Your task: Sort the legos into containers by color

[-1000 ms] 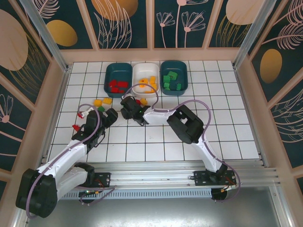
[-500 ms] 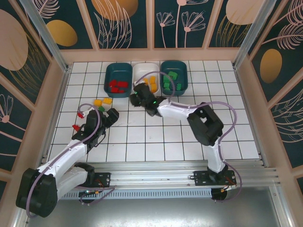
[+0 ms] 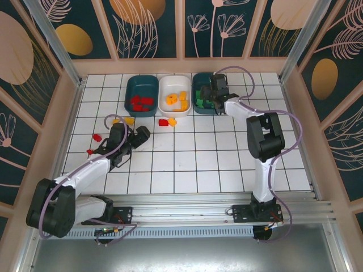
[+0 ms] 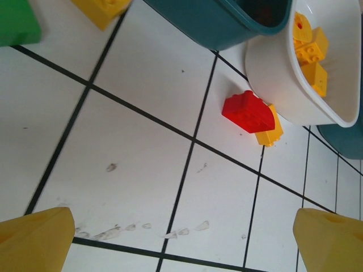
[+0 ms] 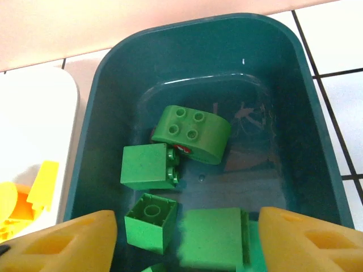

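1. Where loose legos (image 3: 97,137) lie at centre left of the overhead view, the left gripper (image 3: 140,136) hovers near them, jaws fully apart and empty, apparently lining up a pick.
2. Left teal tray (image 3: 142,85) carries red bricks (image 3: 140,102), white tray (image 3: 174,84) yellow bricks (image 3: 176,101); a stray red brick (image 4: 247,111) and stray yellow brick (image 4: 270,131) lie touching just outside the white wall, unsorted.
3. Upper centre-right, the right gripper (image 5: 187,214) hangs over the right teal tray (image 5: 306,113), fingers (image 5: 62,243) parted, gripping nothing; green bricks (image 5: 191,134) lie beneath, suggesting a drop-off.
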